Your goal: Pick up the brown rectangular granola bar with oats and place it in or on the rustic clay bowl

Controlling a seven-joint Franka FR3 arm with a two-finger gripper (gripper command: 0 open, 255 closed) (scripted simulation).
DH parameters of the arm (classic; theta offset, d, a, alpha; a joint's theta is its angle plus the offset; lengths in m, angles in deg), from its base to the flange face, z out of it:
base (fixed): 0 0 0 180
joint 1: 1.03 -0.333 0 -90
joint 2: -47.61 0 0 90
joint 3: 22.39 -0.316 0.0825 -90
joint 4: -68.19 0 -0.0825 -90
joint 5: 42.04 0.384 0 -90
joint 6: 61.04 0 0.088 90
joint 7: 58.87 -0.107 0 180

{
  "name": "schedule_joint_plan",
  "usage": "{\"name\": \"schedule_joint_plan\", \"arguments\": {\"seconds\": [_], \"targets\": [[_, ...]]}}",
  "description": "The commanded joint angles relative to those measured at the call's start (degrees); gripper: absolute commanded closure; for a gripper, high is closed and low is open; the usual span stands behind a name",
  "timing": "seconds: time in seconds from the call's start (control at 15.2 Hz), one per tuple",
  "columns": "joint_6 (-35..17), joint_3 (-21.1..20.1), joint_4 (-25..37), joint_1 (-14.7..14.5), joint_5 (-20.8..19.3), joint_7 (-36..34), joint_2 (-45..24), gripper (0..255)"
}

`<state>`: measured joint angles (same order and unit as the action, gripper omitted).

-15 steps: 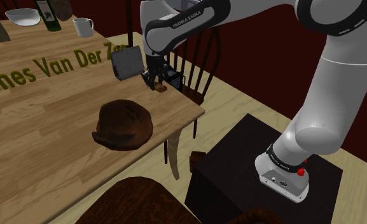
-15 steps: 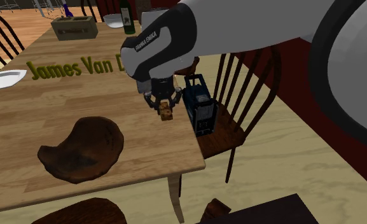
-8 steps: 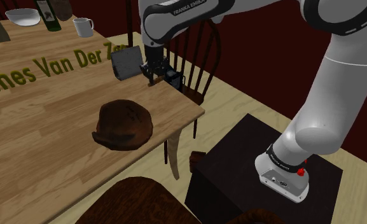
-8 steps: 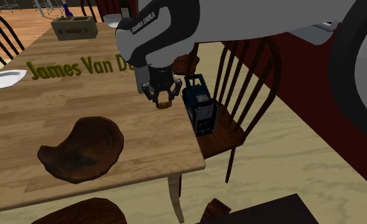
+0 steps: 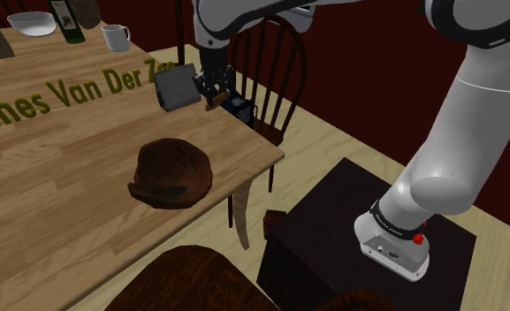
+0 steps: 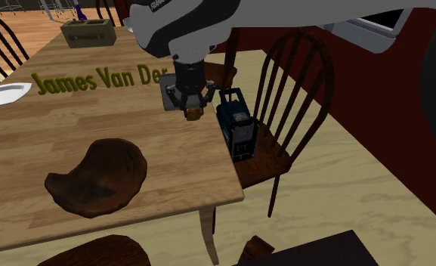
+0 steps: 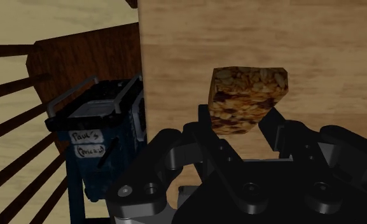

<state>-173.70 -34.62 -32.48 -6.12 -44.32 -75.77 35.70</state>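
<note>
Pale wood planks make up the table (image 5: 58,185), printed with olive lettering that starts "James Van Der" and is cut off behind the arm. Going left to right in the shoulder view, a white bowl (image 5: 30,22), a dark bottle (image 5: 67,19) and a white mug (image 5: 116,37) stand along the far edge. The clay bowl (image 5: 171,172) is dark brown, lumpy and uneven, and sits towards the near edge. A grey square slab (image 5: 175,87) leans by the chair-side edge, then comes the gripper (image 5: 213,95), and the dark stand (image 5: 368,256) fills the lower right.

The second exterior view adds a white plate (image 6: 4,93) at the table's left edge and a wooden crate (image 6: 89,32) at the far end. It also shows the bowl's hollow and irregular rim.

The wrist view shows the granola bar (image 7: 247,98), a brown, oat-studded block clamped upright between the black fingers (image 7: 208,130). It hangs in the air over the table, just inside the chair-side edge and well apart from the bowl. Its lower end is hidden by the fingers.

A blue case (image 7: 102,140) with a handwritten label, hard to read, stands on the dark spindle-back chair (image 6: 284,98).
</note>
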Motion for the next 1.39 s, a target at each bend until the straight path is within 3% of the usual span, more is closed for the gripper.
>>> {"name": "schedule_joint_plan", "arguments": {"seconds": [0.0, 0.73, 1.32], "targets": [[1.49, -0.02, 1.25, 0.00, 0.07, 0.06, 0.22, 255], [9.05, -0.12, 7.94, -0.04, 0.33, 0.21, 1.12, 255], [8.14, -4.76, 4.77, -6.52, 0.04, -11.04, 3.32, 255]]}}
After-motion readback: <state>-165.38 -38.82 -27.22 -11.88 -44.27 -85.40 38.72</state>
